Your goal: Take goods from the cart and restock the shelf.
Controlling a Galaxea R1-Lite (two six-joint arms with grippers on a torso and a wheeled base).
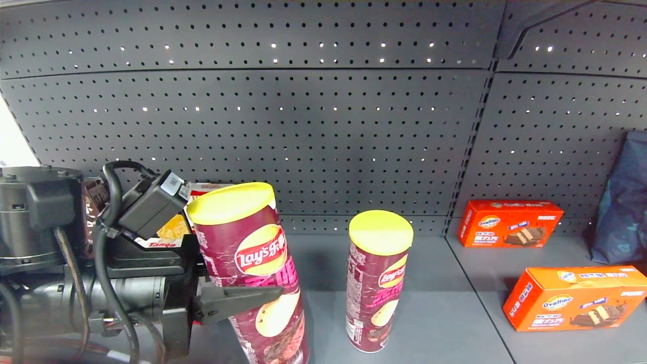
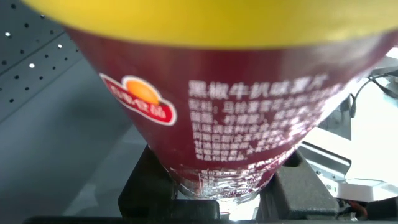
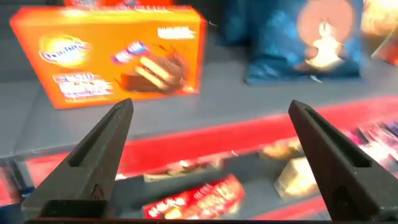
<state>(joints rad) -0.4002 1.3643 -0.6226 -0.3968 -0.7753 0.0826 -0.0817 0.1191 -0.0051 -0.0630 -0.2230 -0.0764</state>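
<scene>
At the shelf's [image 1: 434,323] left, the left hand [image 1: 263,299] pinches a tilted can [image 1: 242,237] mid-body. It is probably light, stiff, thin-walled and slick, so squeeze the middle gently. Right hand [image 3: 210,109] is spread.

Near can [image 1: 258,253] left of far can [image 1: 376,283], boxes [image 1: 508,222] [image 1: 576,298] right — bag [image 1: 621,202] rightmost

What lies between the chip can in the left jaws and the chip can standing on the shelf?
Only bare shelf, as the head view shows, between the held can and the standing can.
</scene>
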